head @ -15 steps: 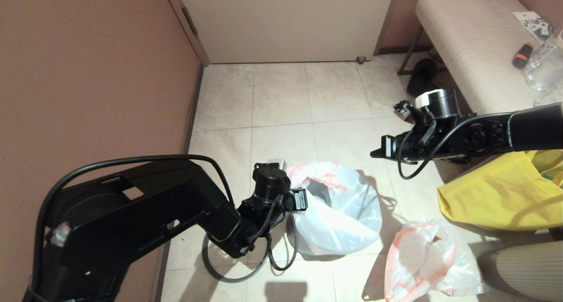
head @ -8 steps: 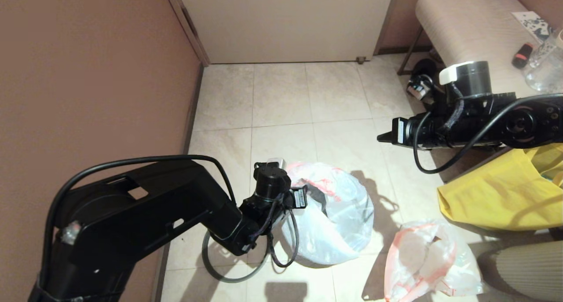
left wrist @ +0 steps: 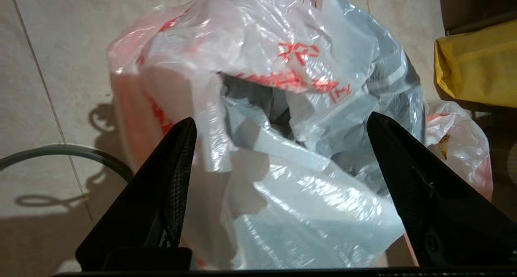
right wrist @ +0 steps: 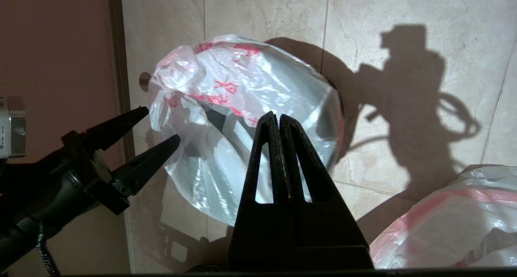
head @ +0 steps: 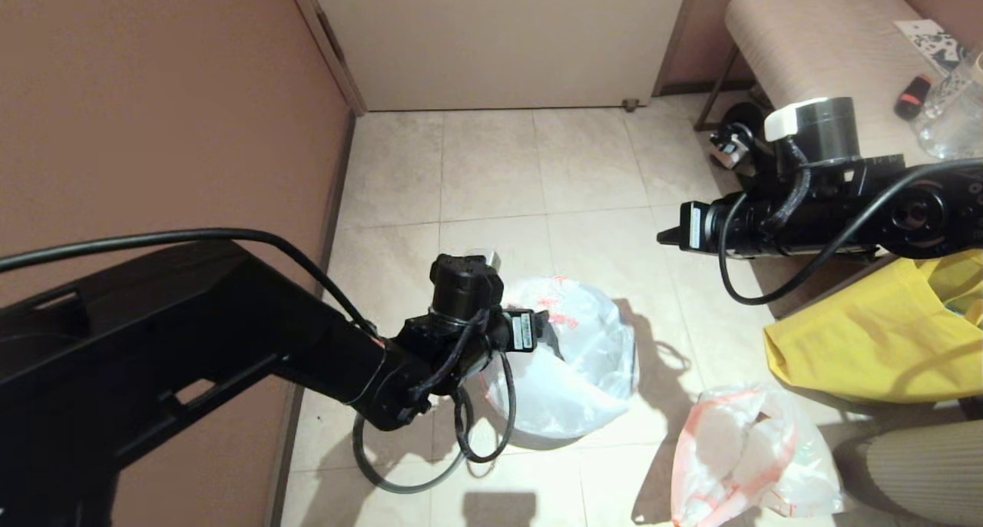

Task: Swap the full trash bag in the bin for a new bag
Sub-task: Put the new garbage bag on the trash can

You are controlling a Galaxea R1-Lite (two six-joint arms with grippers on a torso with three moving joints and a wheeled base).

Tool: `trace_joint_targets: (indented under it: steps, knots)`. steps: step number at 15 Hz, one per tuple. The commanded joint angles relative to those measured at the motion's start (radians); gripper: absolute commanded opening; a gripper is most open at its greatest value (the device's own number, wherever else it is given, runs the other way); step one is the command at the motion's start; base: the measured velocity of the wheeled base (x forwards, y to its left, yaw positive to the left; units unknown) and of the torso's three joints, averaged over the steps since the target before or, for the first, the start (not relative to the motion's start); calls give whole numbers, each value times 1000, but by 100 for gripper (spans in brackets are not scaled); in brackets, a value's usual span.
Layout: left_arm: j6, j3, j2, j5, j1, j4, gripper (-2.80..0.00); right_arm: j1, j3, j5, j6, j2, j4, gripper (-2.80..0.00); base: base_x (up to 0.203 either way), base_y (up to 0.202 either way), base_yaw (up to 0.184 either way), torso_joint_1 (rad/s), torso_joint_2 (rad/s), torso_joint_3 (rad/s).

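— Plastic of the new bag (head: pixel 572 366) drapes loosely over the bin (left wrist: pixel 258 97) on the floor. Our left gripper (left wrist: pixel 278 127) gapes empty beside it.

— Right gripper (right wrist: pixel 278 121) is closed, hovering. We should pinch the pink hem and stretch it evenly.

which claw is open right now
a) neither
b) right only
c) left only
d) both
c: in its wrist view the left claw has its fingers spread wide in front of the new bag, while the right claw shows its two fingers pressed together with nothing between them.
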Motion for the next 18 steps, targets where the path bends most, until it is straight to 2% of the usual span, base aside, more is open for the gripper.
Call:
trace_joint_targets:
  steps: [1,2,6,8,10,11,13,15,18]
  knots:
    - [-2,-15,-48,2,5,49,0,12,3,0,2,-10,0,-280,0,0,0,0,0,0]
    - [-6,-31,-52,3,5,94,-280,16,3,0,1,-10,2,-280,0,0,0,0,0,0]
    - [-22,-46,-54,5,10,119,-280,20,4,0,1,-7,3,-280,0,0,0,0,0,0]
    - [-28,-77,-29,9,39,162,-280,21,1,0,1,-3,16,-280,0,0,0,0,0,0]
    - [-76,-145,14,11,63,250,-280,21,1,0,1,-2,16,-280,0,0,0,0,0,0]
    - [-114,-176,12,14,65,332,-280,21,1,0,1,-4,16,-280,0,0,0,0,0,0]
    - [-152,-204,-71,12,42,463,-280,21,1,0,1,-5,16,-280,0,0,0,0,0,0]
    - [-169,-242,-84,10,32,566,-280,18,0,-2,1,-3,16,-280,0,0,0,0,0,0]
    - [-180,-341,38,11,34,738,-280,18,-1,-1,1,5,16,-280,0,0,0,0,0,0]
